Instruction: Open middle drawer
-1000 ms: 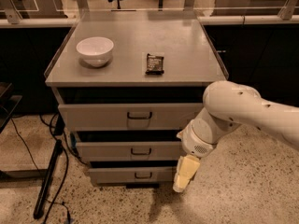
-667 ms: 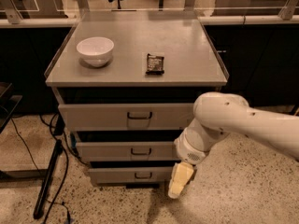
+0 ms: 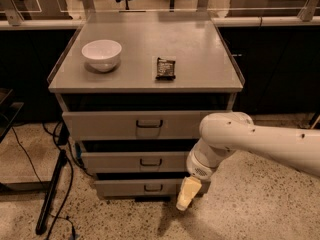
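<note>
The grey cabinet has three drawers. The middle drawer point(image 3: 135, 161) is a low grey front with a small dark pull handle point(image 3: 150, 162) at its centre, and it looks closed. The taller top drawer point(image 3: 135, 125) is above it and the bottom drawer point(image 3: 137, 187) below. My white arm comes in from the right. My gripper point(image 3: 184, 198) hangs with its pale tip pointing down, in front of the bottom drawer's right end, below and right of the middle handle. It holds nothing that I can see.
A white bowl point(image 3: 101, 54) and a dark snack packet point(image 3: 165, 67) lie on the cabinet top point(image 3: 200, 49). Black cables and a stand leg point(image 3: 52, 191) run over the speckled floor at the left. Dark counters stand behind.
My arm has moved down and slightly left, with the gripper still at the right end of the lower drawers. The drawers have not moved.
</note>
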### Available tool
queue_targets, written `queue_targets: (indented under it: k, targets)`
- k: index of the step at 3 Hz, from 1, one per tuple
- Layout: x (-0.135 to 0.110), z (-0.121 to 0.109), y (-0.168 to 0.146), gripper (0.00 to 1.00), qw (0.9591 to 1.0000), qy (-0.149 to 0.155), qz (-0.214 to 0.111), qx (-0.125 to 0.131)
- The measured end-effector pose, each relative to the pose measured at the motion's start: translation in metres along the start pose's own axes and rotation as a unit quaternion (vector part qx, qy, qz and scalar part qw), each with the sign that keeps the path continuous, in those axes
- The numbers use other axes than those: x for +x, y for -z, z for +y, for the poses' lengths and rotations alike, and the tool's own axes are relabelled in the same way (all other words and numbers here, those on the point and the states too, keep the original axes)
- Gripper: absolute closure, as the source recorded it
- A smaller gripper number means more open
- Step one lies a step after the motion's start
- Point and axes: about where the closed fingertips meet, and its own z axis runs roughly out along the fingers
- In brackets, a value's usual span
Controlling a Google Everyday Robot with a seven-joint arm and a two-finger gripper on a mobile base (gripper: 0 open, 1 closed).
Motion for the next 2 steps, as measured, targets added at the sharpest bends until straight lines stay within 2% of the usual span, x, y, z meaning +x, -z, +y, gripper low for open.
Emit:
queue_targets:
  k: [1, 2]
  targets:
    - [0.0, 0.001, -0.001, 0.0, 1.0, 0.002, -0.002, -0.003]
    - [-0.015, -0.01, -0.012, 0.0, 0.9997, 0.013, -0.02, -0.003]
